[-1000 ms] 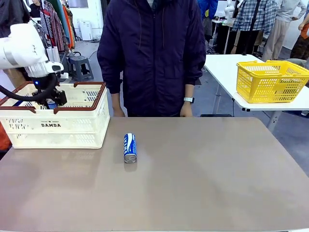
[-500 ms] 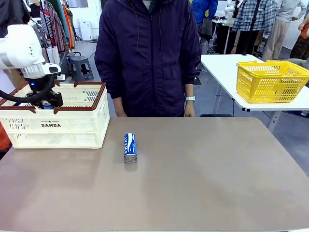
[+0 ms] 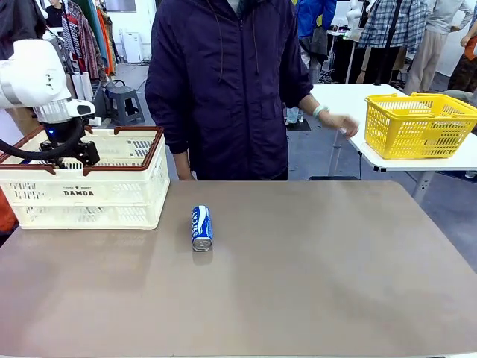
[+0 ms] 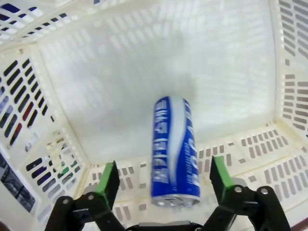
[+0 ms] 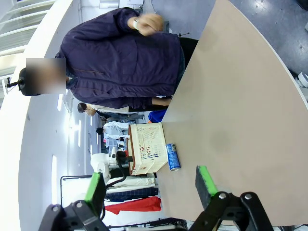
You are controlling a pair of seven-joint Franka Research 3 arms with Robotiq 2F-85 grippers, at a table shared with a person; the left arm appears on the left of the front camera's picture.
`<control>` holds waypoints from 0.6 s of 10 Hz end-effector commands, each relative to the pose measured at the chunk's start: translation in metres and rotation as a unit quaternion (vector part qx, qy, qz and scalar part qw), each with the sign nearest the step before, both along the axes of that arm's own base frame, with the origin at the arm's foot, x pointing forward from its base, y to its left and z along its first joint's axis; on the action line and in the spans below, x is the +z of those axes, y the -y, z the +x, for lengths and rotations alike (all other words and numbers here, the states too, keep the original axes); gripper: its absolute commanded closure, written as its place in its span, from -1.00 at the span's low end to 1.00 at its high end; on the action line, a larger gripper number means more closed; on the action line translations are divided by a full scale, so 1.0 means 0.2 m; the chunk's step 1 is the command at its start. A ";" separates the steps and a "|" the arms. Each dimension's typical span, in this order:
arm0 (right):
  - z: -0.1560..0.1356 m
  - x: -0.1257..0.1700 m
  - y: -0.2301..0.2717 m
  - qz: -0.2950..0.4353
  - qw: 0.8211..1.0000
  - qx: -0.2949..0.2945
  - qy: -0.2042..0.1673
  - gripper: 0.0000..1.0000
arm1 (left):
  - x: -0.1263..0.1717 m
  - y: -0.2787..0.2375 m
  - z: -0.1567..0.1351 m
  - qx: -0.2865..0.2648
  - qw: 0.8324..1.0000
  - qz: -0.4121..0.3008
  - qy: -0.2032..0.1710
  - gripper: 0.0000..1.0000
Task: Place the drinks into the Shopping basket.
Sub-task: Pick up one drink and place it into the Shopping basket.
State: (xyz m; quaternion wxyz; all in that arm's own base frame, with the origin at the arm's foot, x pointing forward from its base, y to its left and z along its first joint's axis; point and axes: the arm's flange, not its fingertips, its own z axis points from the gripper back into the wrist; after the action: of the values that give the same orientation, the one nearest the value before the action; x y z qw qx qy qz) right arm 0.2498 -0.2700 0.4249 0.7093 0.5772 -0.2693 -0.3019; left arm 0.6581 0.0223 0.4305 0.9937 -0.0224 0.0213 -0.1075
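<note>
The cream Shopping basket (image 3: 112,195) with a brown-red rim stands at the table's left. My left gripper (image 3: 68,155) hangs over its left part. In the left wrist view my left gripper (image 4: 163,166) is open, and a blue and white can (image 4: 174,149) lies below and between the green pads (image 4: 109,177) on the basket's floor (image 4: 144,72), touching neither pad. Another blue and white can (image 3: 201,227) lies on its side on the brown table, right of the basket. My right gripper (image 5: 150,185) is open and holds nothing; far off it sees that can (image 5: 172,157) and the basket (image 5: 144,149).
A person in a dark jacket (image 3: 223,89) stands at the far edge, one hand (image 3: 344,123) stretched toward a yellow mesh basket (image 3: 417,123) on a white side table. The brown table (image 3: 320,268) is bare to the right of the can.
My left gripper has opened over the basket and let go of its blue and white can. The person's hand has risen from the table edge toward the yellow basket.
</note>
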 end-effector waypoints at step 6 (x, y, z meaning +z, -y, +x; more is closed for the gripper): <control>-0.01 0.00 0.00 -0.005 1.000 0.006 0.002 -1.00 | 0.98 -0.21 -0.44 0.003 0.993 -0.108 0.038 -1.00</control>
State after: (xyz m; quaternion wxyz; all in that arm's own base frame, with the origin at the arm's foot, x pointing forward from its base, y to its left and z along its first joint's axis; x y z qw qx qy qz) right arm 0.2501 -0.2697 0.4248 0.7097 0.5772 -0.2687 -0.3017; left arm 0.5782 0.0551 0.6200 0.9915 -0.0938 -0.0242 -0.0865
